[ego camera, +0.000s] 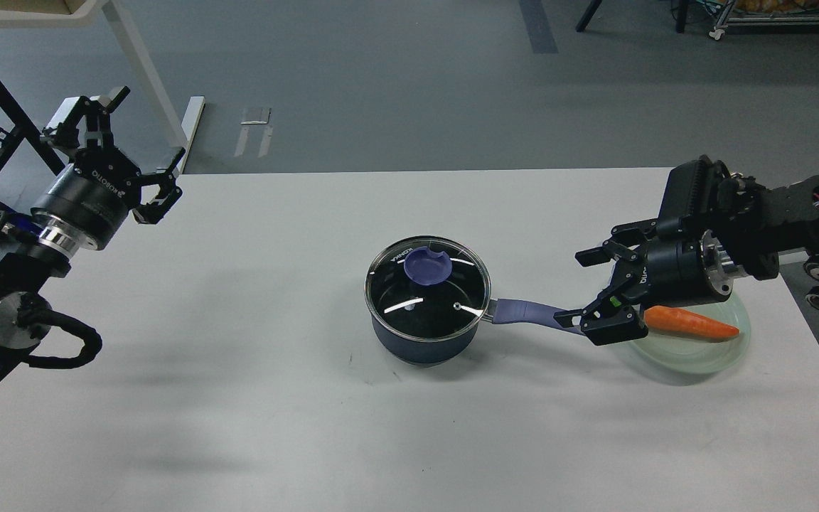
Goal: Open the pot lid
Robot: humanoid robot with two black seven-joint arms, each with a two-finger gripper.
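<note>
A dark blue pot [420,341] stands mid-table with its glass lid [427,288] on it; the lid has a purple knob [428,265]. The pot's purple handle [527,312] points right. My right gripper [584,288] is open, with its fingers spread above and beside the handle's far end, hiding that end. My left gripper [141,160] is open and empty, in the air at the table's far left corner, well away from the pot.
A pale green plate [694,352] with an orange carrot [690,323] sits at the right, partly hidden by my right gripper. A white table leg [146,78] stands on the floor behind the left arm. The table's right edge [818,348] is near the plate.
</note>
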